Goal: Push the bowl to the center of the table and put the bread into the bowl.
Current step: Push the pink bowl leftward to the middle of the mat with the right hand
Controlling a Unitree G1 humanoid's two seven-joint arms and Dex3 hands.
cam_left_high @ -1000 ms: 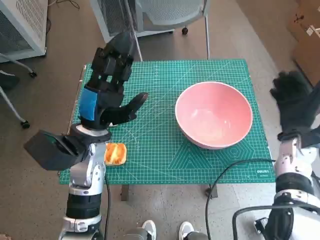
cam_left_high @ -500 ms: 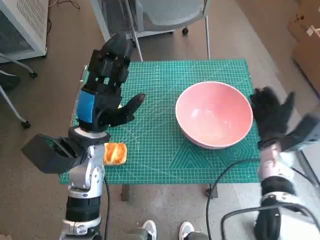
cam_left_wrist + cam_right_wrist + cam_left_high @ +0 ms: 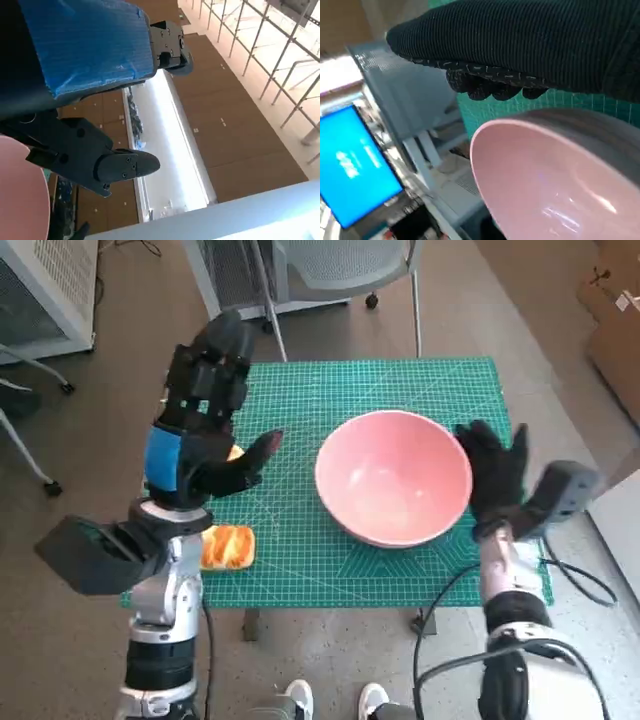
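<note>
My head camera looks steeply down over the table [image 3: 400, 585]. The camera behind my left hand [image 3: 85, 55] tilts upward, toward ceiling and railings. The one behind my right hand [image 3: 530, 45] sits close against the pink bowl [image 3: 555, 185], which my head view shares.

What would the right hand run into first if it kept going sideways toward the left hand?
The pink bowl: the right hand is flat against its rim already. Beyond the bowl lies bare green mat.

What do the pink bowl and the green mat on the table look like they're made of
The round pink bowl looks like glossy plastic or glazed ceramic, going by its highlights in the right wrist view. The green gridded mat looks like matte rubbery vinyl, a cutting mat.
</note>
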